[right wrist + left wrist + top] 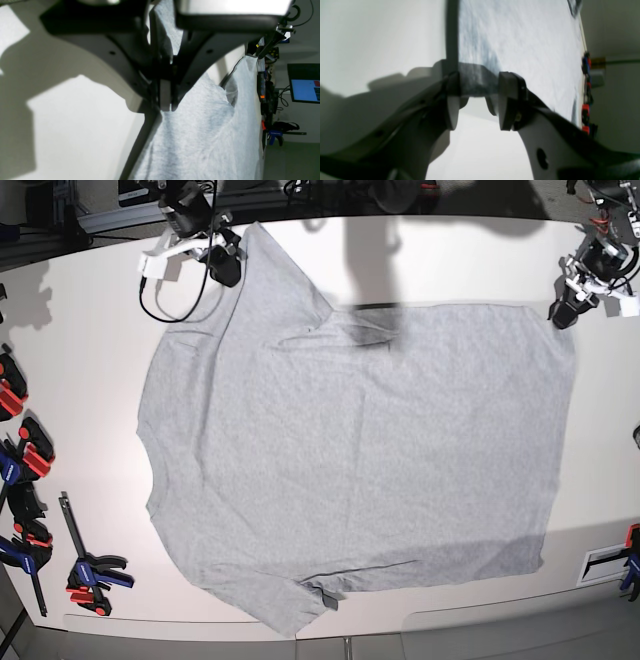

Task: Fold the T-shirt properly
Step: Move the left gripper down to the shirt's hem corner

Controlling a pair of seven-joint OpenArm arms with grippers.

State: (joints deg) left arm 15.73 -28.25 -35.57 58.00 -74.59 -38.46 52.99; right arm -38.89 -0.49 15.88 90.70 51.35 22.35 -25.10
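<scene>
Grey T-shirt (pixel 350 460) lay flat, plain side up, mid-counter (pixel 90 360). Right jaws clamped on sleeve at 11 o'clock; left jaws apart astride hem corner at 2 o'clock. Advise closing left, then lifting both evenly.

There is one T-shirt (pixel 350 450) on one tabletop (pixel 80 360). Two robot arms reach in. One screen (pixel 303 83) glows behind.

Only one marking shows letters: white lettering on the blue handle of a clamp (pixel 275 133), far to the right of the right pincer (pixel 166 106) in its wrist view, too blurred to read with certainty.
</scene>
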